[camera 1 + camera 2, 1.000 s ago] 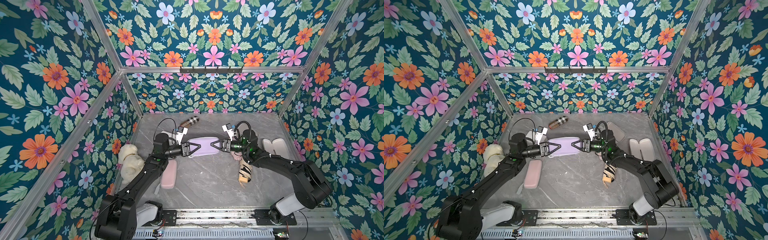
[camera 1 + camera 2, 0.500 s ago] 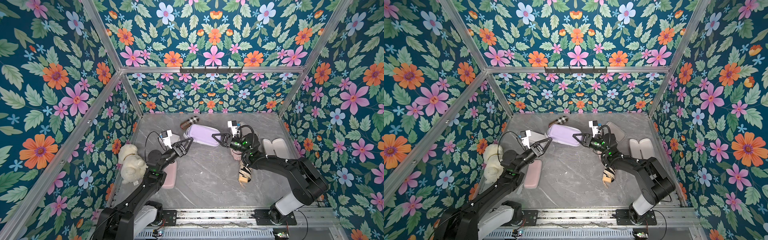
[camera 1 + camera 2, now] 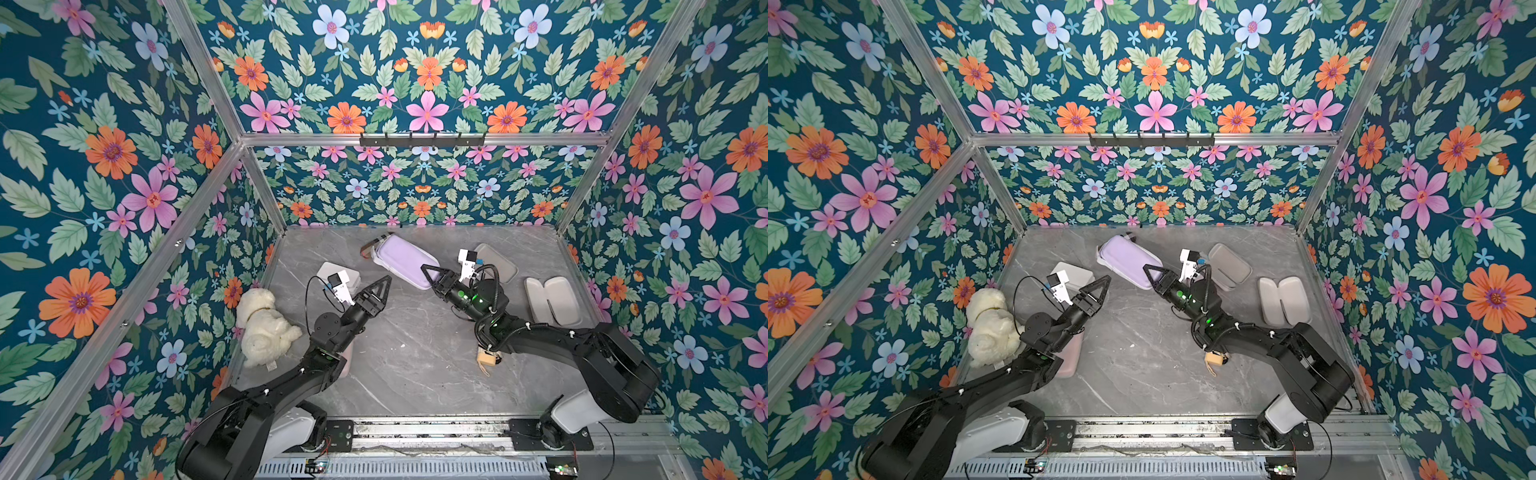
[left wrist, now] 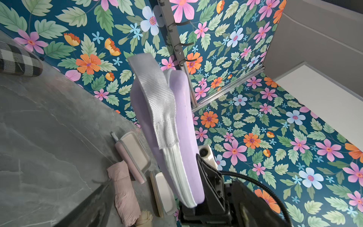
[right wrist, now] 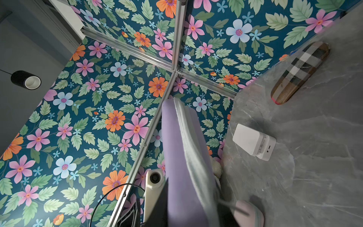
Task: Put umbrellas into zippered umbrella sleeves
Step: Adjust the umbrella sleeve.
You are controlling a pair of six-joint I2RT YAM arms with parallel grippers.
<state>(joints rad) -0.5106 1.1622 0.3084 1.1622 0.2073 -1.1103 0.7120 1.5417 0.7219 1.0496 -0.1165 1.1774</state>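
Since the right tool is clamped on the lavender sleeve and the left tool gapes empty, I'd bring the left one back to grip the sleeve in the air.

The left gripper no longer holds the lavender sleeve. Its jaws now stand wide, and in both top views it sits below and left of the sleeve, clear of it. The right gripper alone now clamps the sleeve, at its lower right end. The sleeve is no longer level in the middle of the frame between the two grippers. It now slants up and left toward the back wall, its far end covering most of the plaid roll. The left arm now hides much of the pink sleeve.
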